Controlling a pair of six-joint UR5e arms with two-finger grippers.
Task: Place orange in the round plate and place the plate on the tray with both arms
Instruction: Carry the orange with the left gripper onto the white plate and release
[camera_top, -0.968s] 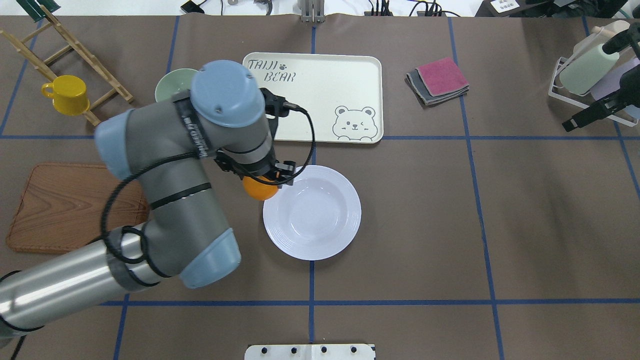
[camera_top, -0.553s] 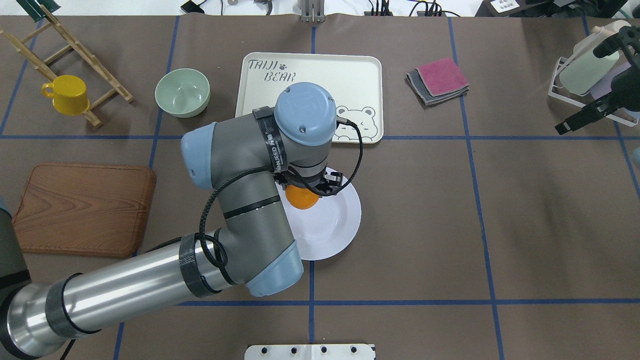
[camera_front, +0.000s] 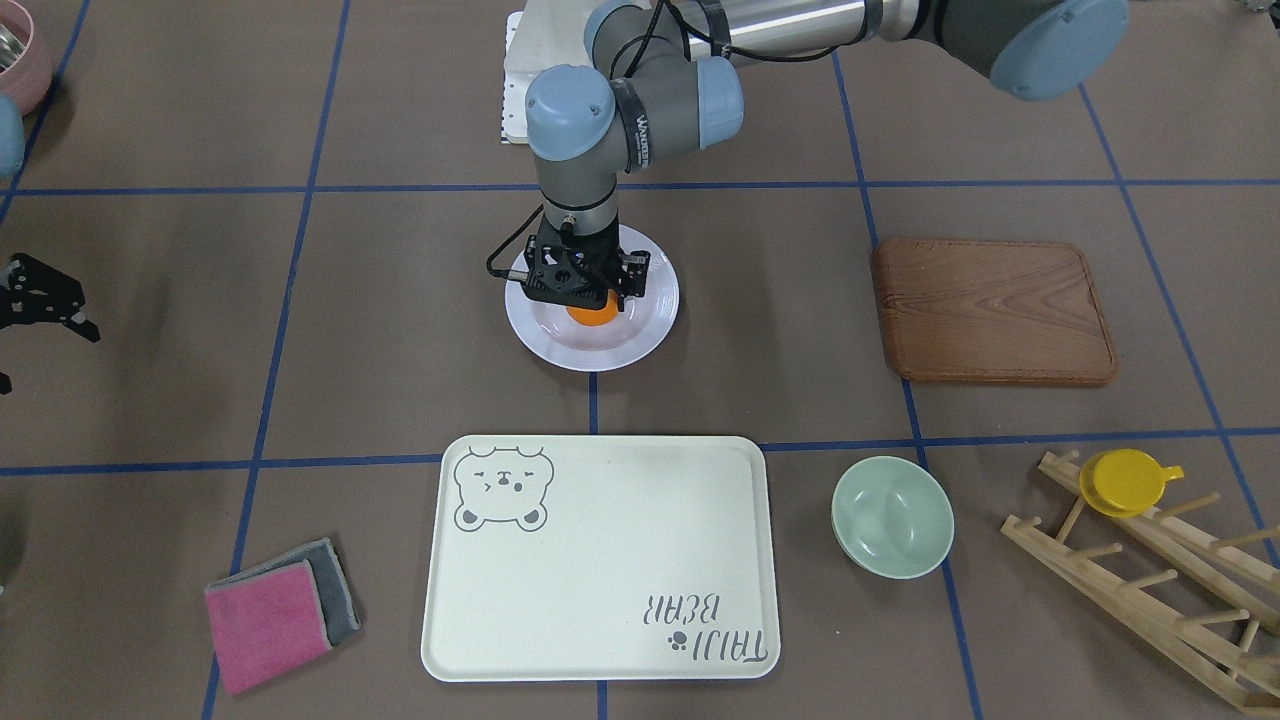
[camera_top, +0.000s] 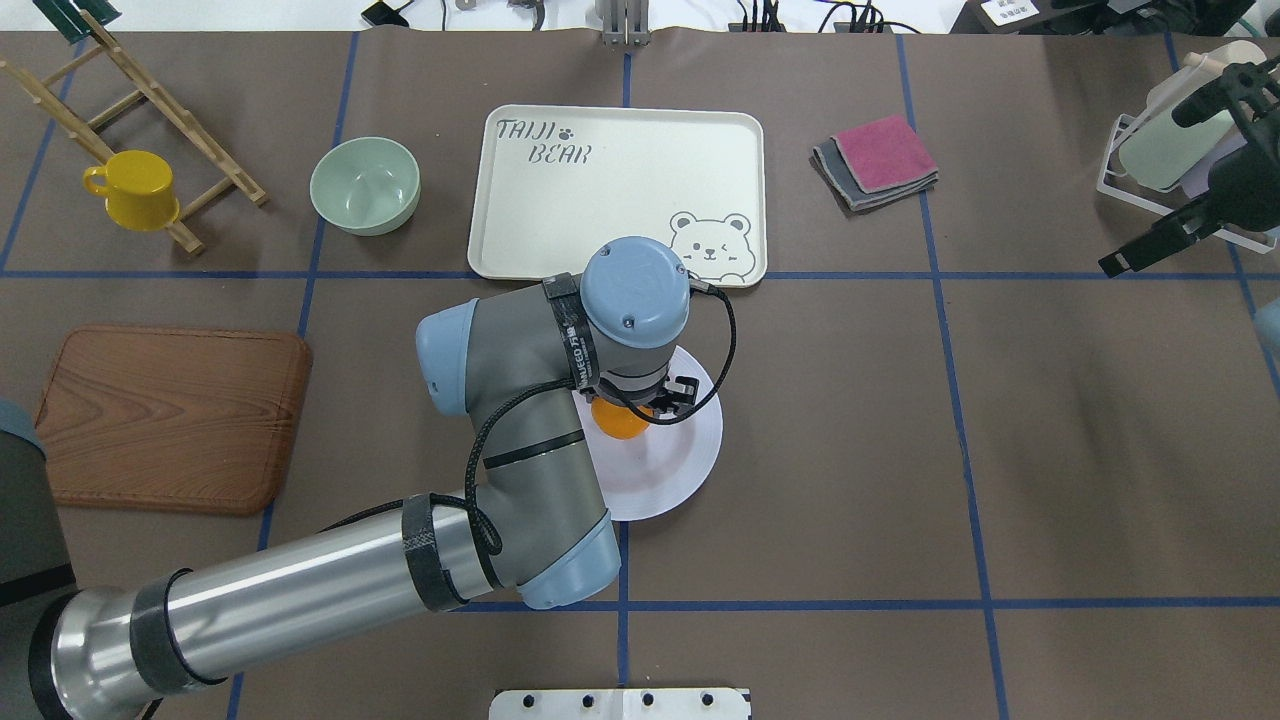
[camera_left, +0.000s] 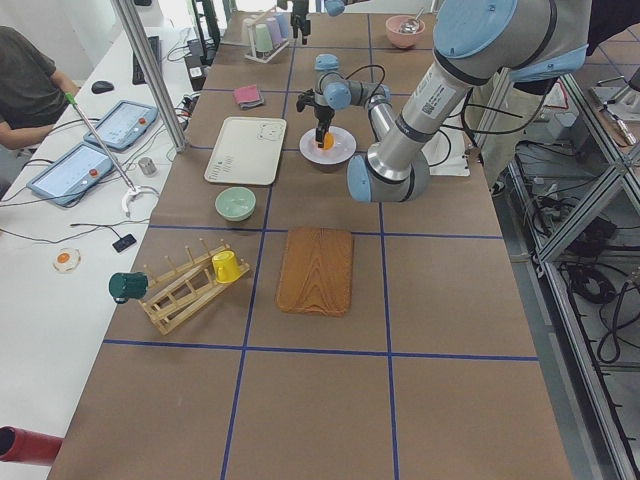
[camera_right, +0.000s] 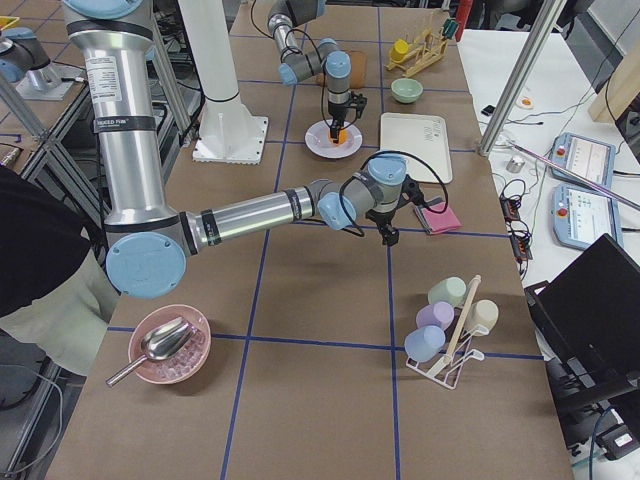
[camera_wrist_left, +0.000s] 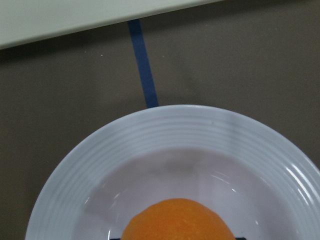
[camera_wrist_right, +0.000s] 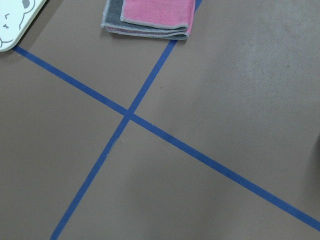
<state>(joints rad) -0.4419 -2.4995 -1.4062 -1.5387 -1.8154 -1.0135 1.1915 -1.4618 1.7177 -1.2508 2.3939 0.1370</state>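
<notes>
Orange (camera_top: 620, 420) is the thing in hand: we see it pinched between the fingers of the left gripper (camera_front: 589, 302), low over the sunken centre of the round plate (camera_top: 690, 455); whether the fruit already touches the plate's floor we cannot tell, since the left wrist view shows only its top against the white ridged rim. The plate stands near the middle of the table; the tray (camera_top: 620, 180) lies just beyond it on the far side from the robot, apart from the plate. The right gripper (camera_top: 1125, 257) hangs well off to the right, its wrist view looking down on a folded pink cloth (camera_wrist_right: 150, 17); its fingers are spread wide.

We judge the first step, fruit into plate, to be almost done. The next move calls for the left fingers to spread and let the fruit settle in the hollow without rolling, then to lift straight up clear of the rim; after that both arms must take opposite sides of the plate, so the right one has far to travel; the glossy rim may slip, so we would grip it evenly.
</notes>
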